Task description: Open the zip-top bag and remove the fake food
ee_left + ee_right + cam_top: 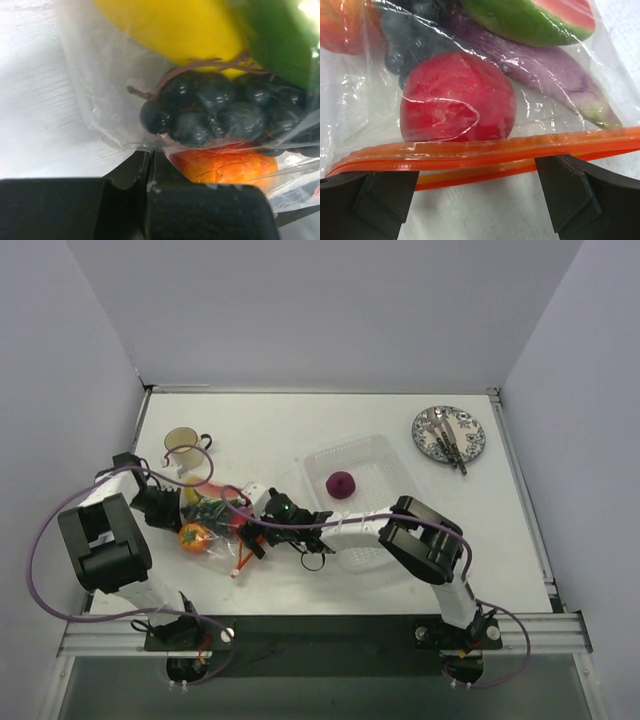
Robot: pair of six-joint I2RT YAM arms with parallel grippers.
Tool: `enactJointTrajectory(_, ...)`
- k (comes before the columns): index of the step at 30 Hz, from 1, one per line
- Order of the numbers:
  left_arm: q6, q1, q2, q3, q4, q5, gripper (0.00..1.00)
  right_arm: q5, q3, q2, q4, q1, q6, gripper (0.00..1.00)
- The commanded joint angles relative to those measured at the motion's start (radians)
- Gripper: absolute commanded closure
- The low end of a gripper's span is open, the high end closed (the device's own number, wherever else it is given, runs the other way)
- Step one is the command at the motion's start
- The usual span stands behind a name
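Elbows bent, both arms lean in toward the table's left half. The left arm folds low and its left gripper (150, 165) has the fingers pressed together, pinching the film at the closed end of the zip-top bag (212, 525). The bag lies flat on its side, long axis running roughly left to right, mouth toward the right arm. Its orange zip strip (485, 152) looks open. Fake food shows through the plastic: a yellow piece (175, 25), dark grapes (215, 115) and an orange piece (225, 167) by the left fingers, and a red piece (457, 97), a watermelon slice (540, 20) and a purple vegetable (545, 75) near the mouth. The right arm stretches low across from the right. Its right gripper (475, 197) is spread wide, one finger near each end of the strip, gripping nothing.

The white table (300, 420) sits between pale grey walls. A yellow cup (183, 443) stands behind the bag. To the right are a clear tray (385, 455) holding one purple piece (341, 484) and a patterned plate (472, 435) with cutlery.
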Motion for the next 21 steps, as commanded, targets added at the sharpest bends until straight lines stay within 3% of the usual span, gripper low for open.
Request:
enactJointTrajectory(1, 0.024, -0.017, -0.008, 0.002, -0.021, 0.029, 1.00, -0.022, 0.087, 0.035, 0.112, 0.002, 0.010, 0.00)
enactJointTrajectory(10, 0.022, -0.088, -0.011, -0.001, -0.050, 0.050, 1.00, -0.030, 0.157, 0.088, 0.101, 0.026, -0.032, 0.00)
enactJointTrajectory(13, 0.018, -0.100, -0.024, -0.003, -0.054, 0.053, 1.00, -0.017, 0.141, 0.078, 0.087, 0.022, -0.036, 0.06)
enactJointTrajectory(21, 0.042, -0.008, -0.030, 0.054, -0.088, 0.034, 1.00, 0.048, 0.005, -0.026, 0.047, 0.018, -0.046, 0.53)
